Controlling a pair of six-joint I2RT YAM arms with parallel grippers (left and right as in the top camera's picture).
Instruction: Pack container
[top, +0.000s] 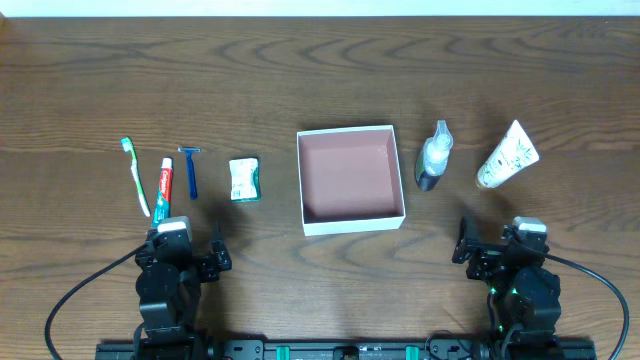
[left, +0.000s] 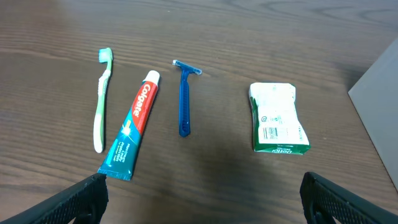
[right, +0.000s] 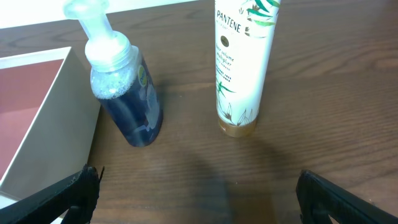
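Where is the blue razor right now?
From overhead, the blue razor lies left of the container, between the toothpaste tube and the green-and-white packet.

You're at a robot test bench, a lab-style setup. A dark wood-grain surface (top: 320, 70) has the left arm (top: 165, 285) and the right arm (top: 520, 285) fixed to a rail (top: 330, 350) at its near edge, with black cables (top: 100, 275) looping out. Toiletries are staged in a tidy, evenly spaced row: toothbrush (top: 135, 177), toothpaste (top: 163, 190) and razor (top: 190, 172) on one side of the container (top: 355, 224), a pump bottle (top: 433, 157) on the other.
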